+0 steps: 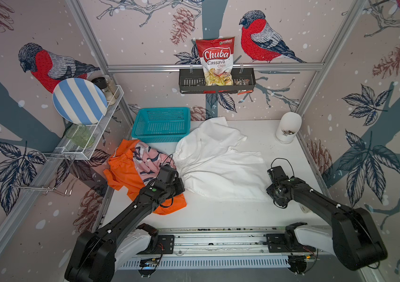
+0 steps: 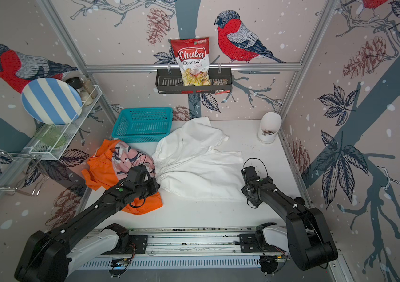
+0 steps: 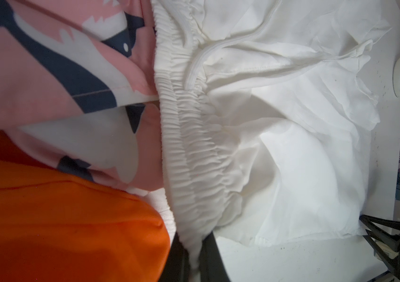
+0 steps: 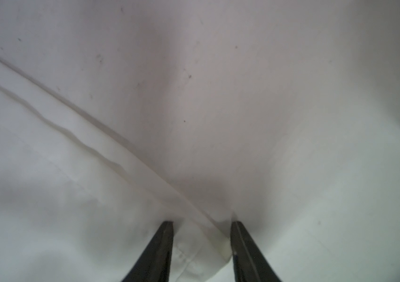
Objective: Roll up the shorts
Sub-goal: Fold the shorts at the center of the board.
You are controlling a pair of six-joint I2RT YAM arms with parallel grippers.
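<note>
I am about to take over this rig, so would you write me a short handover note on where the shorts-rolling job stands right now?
Left gripper: shut on the gathered waistband of the white shorts.
Right gripper: jaws apart, straddling a hem corner of the same pair, not yet pinched.
Things: the white shorts lie rumpled in the middle, waistband held up. The pink shark-print shorts sit crumpled on the orange shorts, beside the left arm.
Done: nothing is rolled.
Left: roll all three pairs, probably starting with the white.
</note>
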